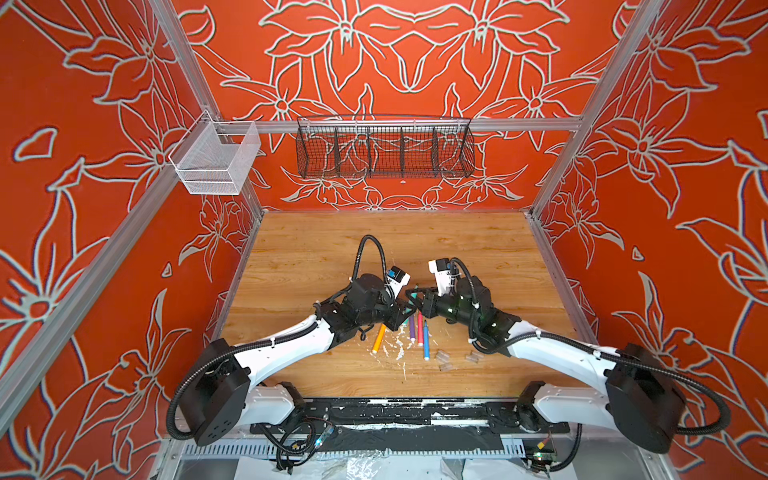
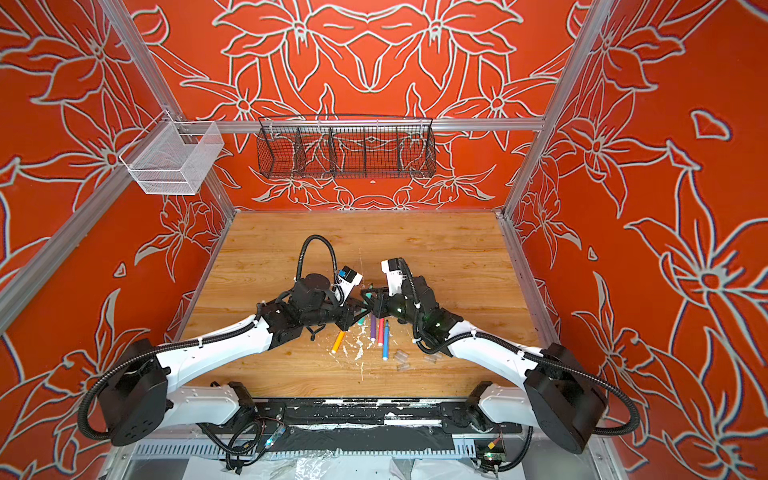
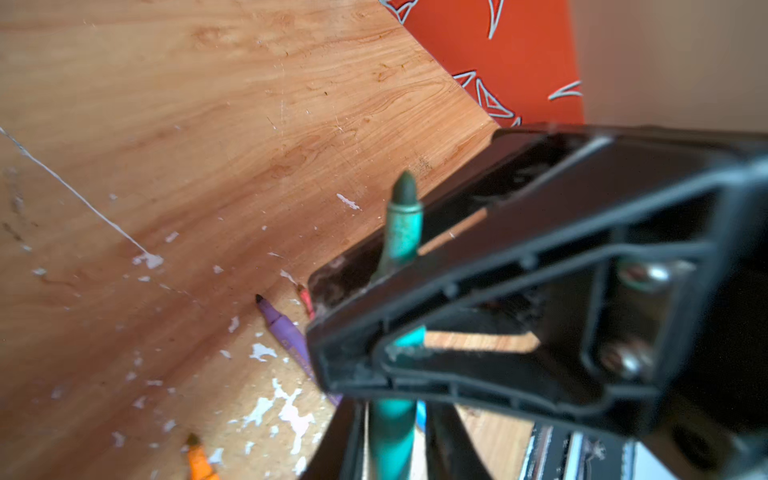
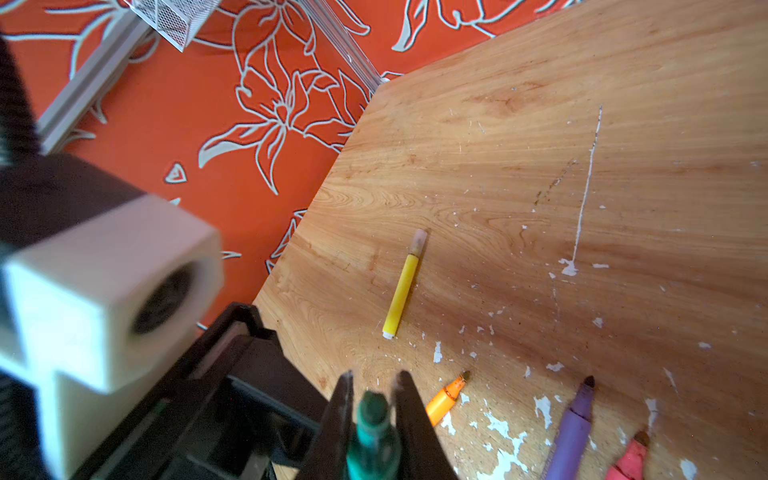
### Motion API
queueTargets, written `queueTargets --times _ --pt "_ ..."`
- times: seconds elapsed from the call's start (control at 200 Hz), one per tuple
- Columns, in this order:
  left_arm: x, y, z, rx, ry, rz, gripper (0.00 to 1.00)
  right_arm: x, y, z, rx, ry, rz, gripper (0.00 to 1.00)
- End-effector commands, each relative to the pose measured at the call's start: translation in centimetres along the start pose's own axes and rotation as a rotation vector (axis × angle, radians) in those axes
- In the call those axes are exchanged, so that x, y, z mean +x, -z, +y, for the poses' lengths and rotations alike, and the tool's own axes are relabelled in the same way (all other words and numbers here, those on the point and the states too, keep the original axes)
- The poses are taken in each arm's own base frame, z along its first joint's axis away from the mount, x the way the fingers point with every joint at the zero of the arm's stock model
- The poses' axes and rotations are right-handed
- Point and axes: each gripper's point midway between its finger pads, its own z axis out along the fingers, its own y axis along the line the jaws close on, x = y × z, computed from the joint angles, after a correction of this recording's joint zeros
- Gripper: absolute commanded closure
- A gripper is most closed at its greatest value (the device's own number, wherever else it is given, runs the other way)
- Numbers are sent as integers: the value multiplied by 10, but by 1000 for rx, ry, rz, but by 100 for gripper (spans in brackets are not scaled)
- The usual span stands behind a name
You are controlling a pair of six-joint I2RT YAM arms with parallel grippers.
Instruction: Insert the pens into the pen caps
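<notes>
Both grippers meet over the middle of the wooden table (image 1: 332,249) around the green pen (image 4: 372,432). My right gripper (image 4: 374,382) is shut on it just behind its dark tip. My left gripper (image 3: 392,419) has its fingers either side of the barrel (image 3: 392,449), with thin gaps showing. Orange (image 1: 379,338), purple (image 1: 412,328), pink-red (image 1: 420,328) and blue (image 1: 426,343) pens lie uncapped just in front. Three clear pen caps (image 1: 443,355) lie loose to the right of them. A yellow pen (image 4: 401,299) lies apart with a clear cap (image 4: 419,241) on its tip.
White paint flecks (image 1: 399,349) dot the wood around the pens. A white mesh basket (image 1: 216,160) hangs on the left rail and a black wire basket (image 1: 384,151) on the back rail. Orange patterned walls close in three sides.
</notes>
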Motion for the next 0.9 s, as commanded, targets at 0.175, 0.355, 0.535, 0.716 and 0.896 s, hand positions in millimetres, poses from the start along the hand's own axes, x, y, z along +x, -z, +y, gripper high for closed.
queueTargets --times 0.175,0.355,0.535,0.716,0.896 --pt "-8 -3 -7 30 -19 -21 61 -8 7 14 -72 -54 -64 100" --pt "-6 -4 -5 20 -16 -19 59 -6 4 15 -104 -107 -66 100" --pt "-6 -5 -2 10 -14 -21 58 -3 3 19 -142 -157 -65 100" --pt "-5 -6 -2 10 -12 -25 73 0 3 22 -144 -164 -69 100" --pt "-4 -7 -2 11 -11 -19 73 1 5 23 -164 -209 -78 100"
